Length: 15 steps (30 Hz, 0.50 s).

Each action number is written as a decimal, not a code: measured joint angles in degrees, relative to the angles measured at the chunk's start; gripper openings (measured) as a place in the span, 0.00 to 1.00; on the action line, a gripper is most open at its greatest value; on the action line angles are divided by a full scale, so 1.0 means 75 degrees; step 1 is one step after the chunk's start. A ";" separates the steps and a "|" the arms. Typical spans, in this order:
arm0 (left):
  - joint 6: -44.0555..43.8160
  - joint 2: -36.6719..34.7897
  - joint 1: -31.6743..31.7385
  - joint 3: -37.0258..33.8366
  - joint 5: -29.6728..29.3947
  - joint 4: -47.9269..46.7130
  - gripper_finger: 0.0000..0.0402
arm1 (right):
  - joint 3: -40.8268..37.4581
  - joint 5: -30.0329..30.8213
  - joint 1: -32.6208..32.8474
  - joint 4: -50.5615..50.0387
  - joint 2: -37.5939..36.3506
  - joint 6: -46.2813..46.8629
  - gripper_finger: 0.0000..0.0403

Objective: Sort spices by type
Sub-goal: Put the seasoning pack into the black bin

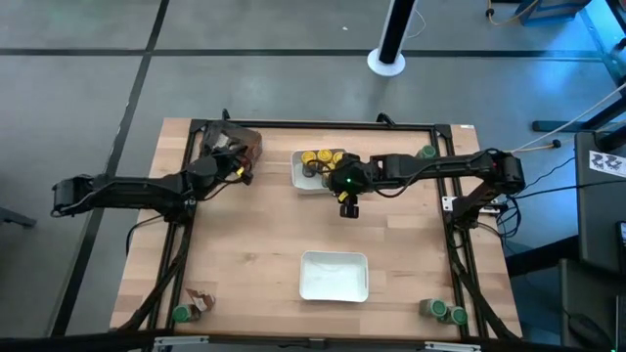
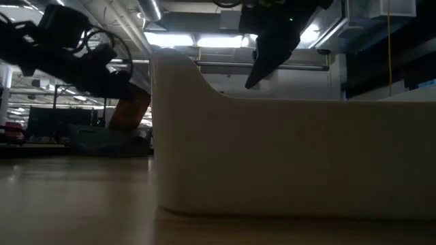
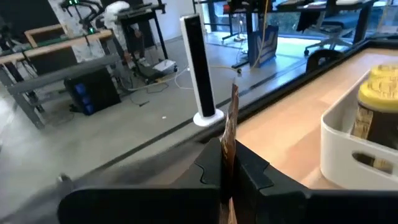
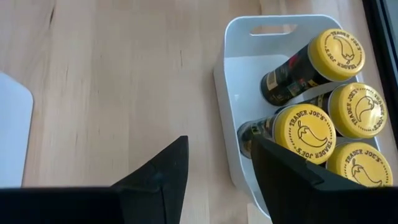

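Beside the far tray (image 1: 298, 176) of yellow-lidded jars (image 4: 305, 134), your right hand (image 1: 348, 207) hung half-open and empty, while your left hand (image 3: 227, 169) pinched a light, crinkly packet (image 3: 232, 118) by its edge, likely flimsy.

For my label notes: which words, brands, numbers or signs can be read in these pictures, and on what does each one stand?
"TRADER JOE'S": printed round a chili drawing on the yellow round lids of the dark spice jars in the white plastic tray, right wrist view.
Side labels of those jars: too blurred to read.
Black-and-white marker sheet beside the table: pattern only, no words.
Elsewhere: nothing readable.
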 joint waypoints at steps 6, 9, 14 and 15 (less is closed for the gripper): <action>-0.0612 -0.0003 0.0006 -0.0651 0.0014 0.0279 0.01 | 0.0000 0.0000 0.0000 0.0220 0.0000 0.0000 0.43; -0.0977 0.0000 0.0006 -0.0869 0.0014 0.0233 0.01 | 0.0000 0.0000 0.0000 0.0314 0.0000 0.0000 0.43; -0.1260 0.0002 0.0005 -0.0992 0.0018 0.0322 0.04 | 0.0000 0.0000 0.0000 0.0325 0.0000 -0.0001 0.43; -0.1139 0.0003 0.0006 -0.0992 0.0020 0.0458 0.04 | 0.0000 0.0000 0.0000 0.0347 0.0000 0.0000 0.43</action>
